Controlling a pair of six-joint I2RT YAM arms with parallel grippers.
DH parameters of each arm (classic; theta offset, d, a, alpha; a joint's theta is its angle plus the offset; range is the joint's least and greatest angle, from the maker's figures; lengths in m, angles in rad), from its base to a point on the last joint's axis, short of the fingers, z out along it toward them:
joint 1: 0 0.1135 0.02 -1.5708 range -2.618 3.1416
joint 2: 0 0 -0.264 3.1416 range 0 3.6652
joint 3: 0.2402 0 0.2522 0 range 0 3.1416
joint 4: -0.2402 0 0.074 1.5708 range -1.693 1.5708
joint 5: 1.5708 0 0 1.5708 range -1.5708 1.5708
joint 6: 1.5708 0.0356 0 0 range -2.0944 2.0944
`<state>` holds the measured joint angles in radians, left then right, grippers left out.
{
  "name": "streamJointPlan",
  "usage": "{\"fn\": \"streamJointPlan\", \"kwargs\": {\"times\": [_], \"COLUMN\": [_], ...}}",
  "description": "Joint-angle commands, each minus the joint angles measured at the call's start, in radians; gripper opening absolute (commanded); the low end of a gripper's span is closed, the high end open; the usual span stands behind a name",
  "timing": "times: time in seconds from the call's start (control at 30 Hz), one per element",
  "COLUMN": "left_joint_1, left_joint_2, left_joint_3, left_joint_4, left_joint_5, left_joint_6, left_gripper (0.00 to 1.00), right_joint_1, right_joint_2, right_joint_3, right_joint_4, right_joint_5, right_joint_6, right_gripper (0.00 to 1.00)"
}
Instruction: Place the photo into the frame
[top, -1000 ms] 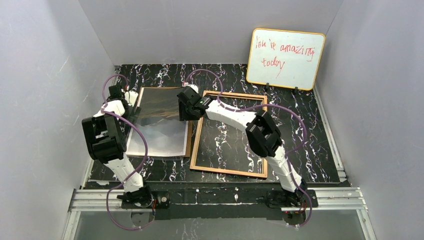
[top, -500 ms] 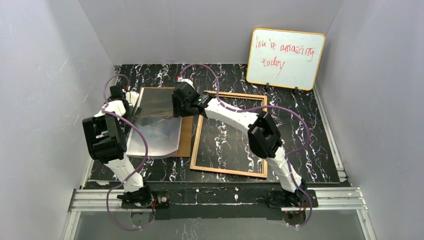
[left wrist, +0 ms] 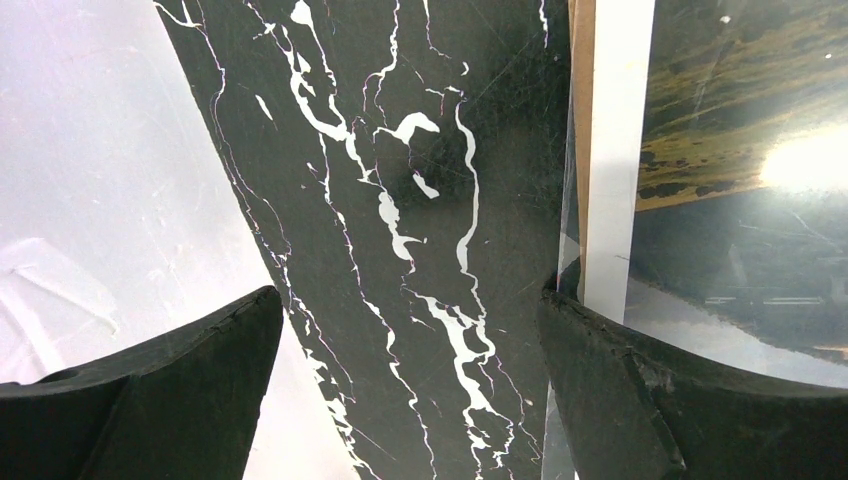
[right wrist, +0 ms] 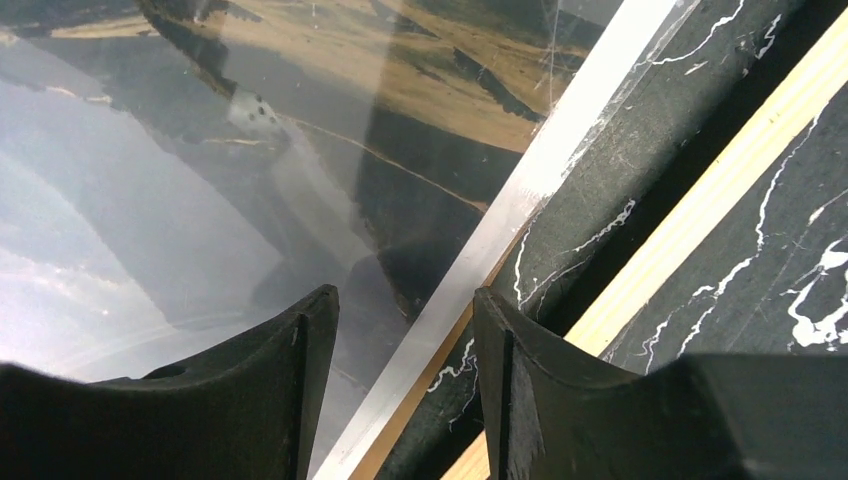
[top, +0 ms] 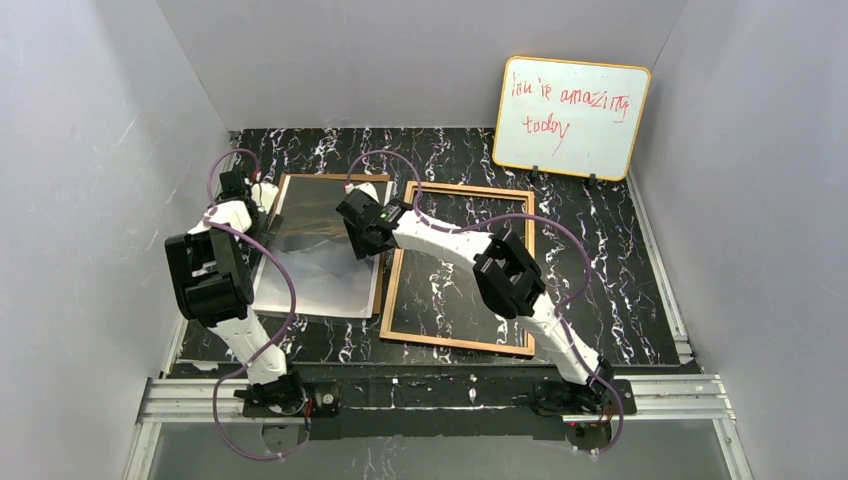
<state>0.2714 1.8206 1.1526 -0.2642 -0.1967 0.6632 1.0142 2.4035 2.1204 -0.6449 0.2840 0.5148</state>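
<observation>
Right gripper (right wrist: 405, 310) jaws parted, gripping nothing, astride photo (top: 315, 260) right border. Left gripper (left wrist: 408, 300) gaping at its 9 o'clock edge. Photo flat on backing panel (left wrist: 582, 100); frame (top: 455, 342) just beside, 3 o'clock. Risk: shallow pinch lets glossy sheet slip or crease. Bare table (top: 640, 270) beyond frame, 3 o'clock.

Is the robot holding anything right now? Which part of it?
Nothing is held. The right end effector is open, with its fingers on either side of the photo's right edge. The left end effector is open at its left edge.
</observation>
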Motion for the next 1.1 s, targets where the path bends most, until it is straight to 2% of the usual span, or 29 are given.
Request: {"fn": "streamJointPlan", "kwargs": {"times": [0.0, 0.23, 0.57, 0.77, 0.93, 1.07], "left_joint_1": [-0.017, -0.018, -0.018, -0.018, -0.018, -0.018], "left_joint_2": [0.060, 0.065, 0.068, 0.070, 0.071, 0.072], "left_joint_3": [-0.061, -0.066, -0.064, -0.065, -0.062, -0.062], "left_joint_4": [-0.126, -0.126, -0.130, -0.130, -0.130, -0.128], "left_joint_5": [0.084, 0.085, 0.088, 0.088, 0.085, 0.082], "left_joint_6": [-0.017, -0.018, -0.018, -0.018, -0.019, -0.016], "left_gripper": [0.98, 0.98, 0.98, 0.98, 0.98, 0.98], "right_joint_1": [0.049, 0.073, 0.103, 0.109, 0.109, 0.101], "right_joint_2": [-0.007, 0.003, 0.023, 0.015, -0.027, -0.140], "right_joint_3": [0.093, 0.125, 0.166, 0.160, 0.102, -0.075], "right_joint_4": [0.083, 0.083, 0.063, 0.061, 0.105, 0.277], "right_joint_5": [0.004, 0.037, 0.074, 0.073, 0.062, -0.027], "right_joint_6": [-0.042, -0.086, -0.149, -0.142, -0.140, -0.124], "right_gripper": [0.60, 0.63, 0.74, 0.76, 0.78, 0.81]}}
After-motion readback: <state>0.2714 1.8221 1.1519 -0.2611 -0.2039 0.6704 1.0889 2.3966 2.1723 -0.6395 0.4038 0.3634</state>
